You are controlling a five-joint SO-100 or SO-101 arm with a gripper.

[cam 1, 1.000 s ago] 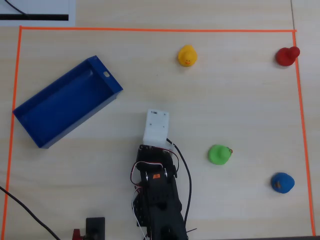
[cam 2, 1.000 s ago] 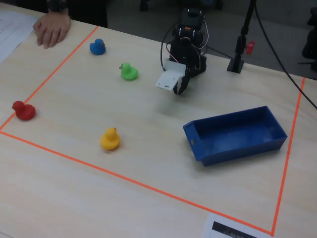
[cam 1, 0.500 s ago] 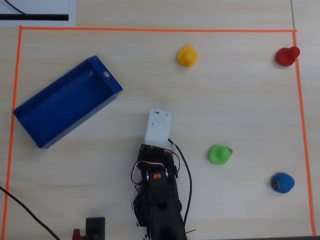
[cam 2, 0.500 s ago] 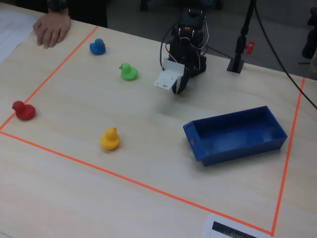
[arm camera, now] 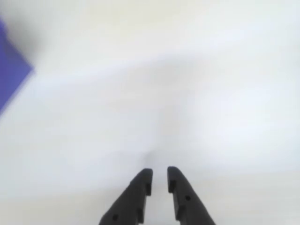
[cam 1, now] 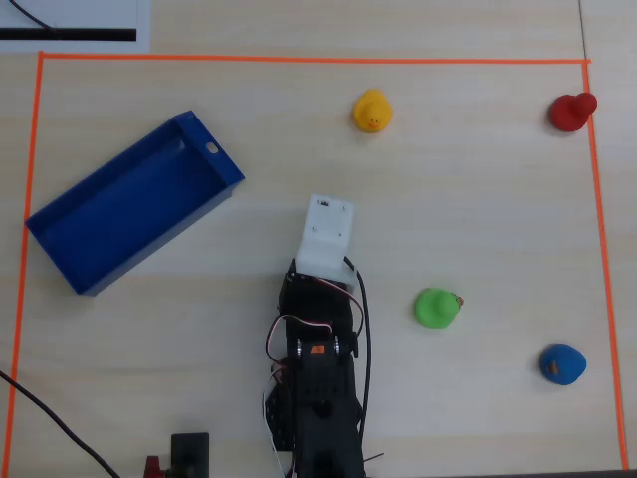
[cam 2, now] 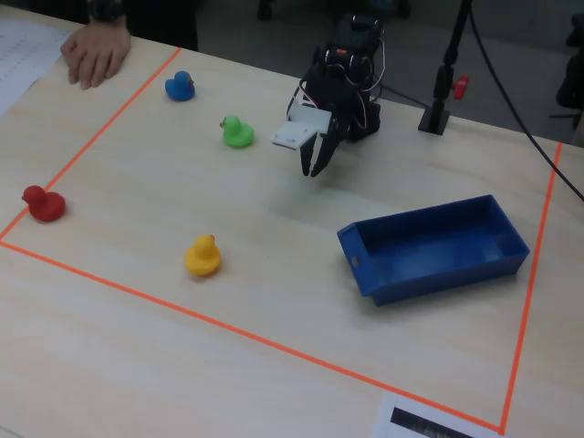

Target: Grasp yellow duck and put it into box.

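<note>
— Overhead view, left side: box lying slantwise inside the tape border, well apart from everything else.
— Far edge, middle: far-middle duck, just inside the tape. Far right corner: corner duck, touching the tape.
— Near middle: arm, reaching toward the far side, between box and near-middle duck.
— Further right and nearer: near-right duck.
— Fixed view: gripper hanging above bare table, beside no duck.
— Outside the tape, far left in the overhead view: paper sheet.
</note>
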